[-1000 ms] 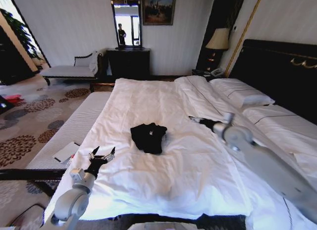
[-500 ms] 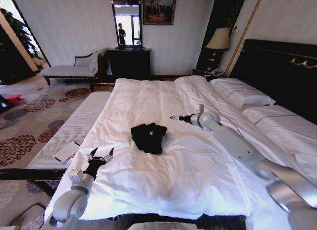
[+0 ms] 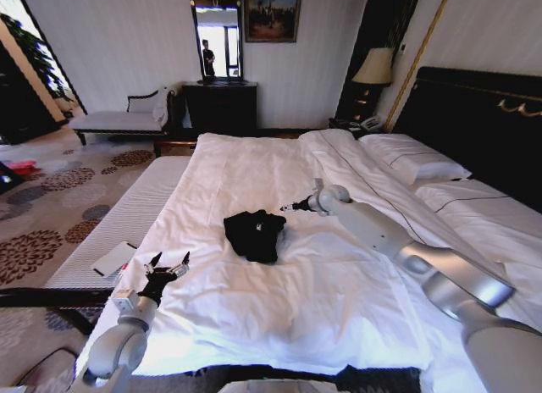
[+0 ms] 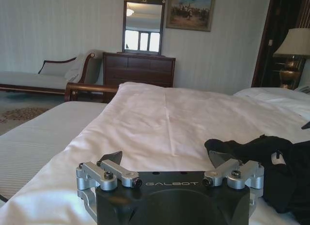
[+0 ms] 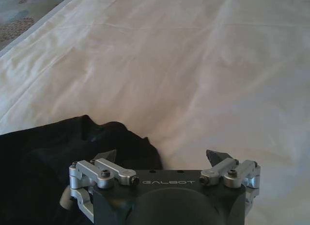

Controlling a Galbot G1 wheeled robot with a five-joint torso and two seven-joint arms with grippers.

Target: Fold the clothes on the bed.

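Note:
The clothes point(image 3: 254, 234) are one crumpled black T-shirt lying in a heap near the middle of the bed point(image 3: 254, 168), on its white duvet. My right gripper point(image 3: 286, 208) reaches in from the right, open, just right of and behind the heap. In the right wrist view this gripper point(image 5: 162, 156) hovers low over the duvet with the clothes point(image 5: 53, 157) beside one of its fingers. My left gripper point(image 3: 167, 266) stands open near the bed's front left edge, well short of the shirt. The left wrist view has that gripper point(image 4: 165, 158) empty, the clothes point(image 4: 271, 159) off to one side.
White pillows point(image 3: 415, 160) and a dark headboard point(image 3: 474, 113) lie to the right. A pale striped bench point(image 3: 127, 211) with a white pad point(image 3: 113, 259) runs along the bed's left side. A chaise point(image 3: 118, 120), dresser point(image 3: 220, 105) and lamp point(image 3: 373, 67) stand by the far wall.
My right arm has swung left across the bed, bringing its open gripper close to the black shirt. The left gripper has sunk slightly. The shirt has not moved.

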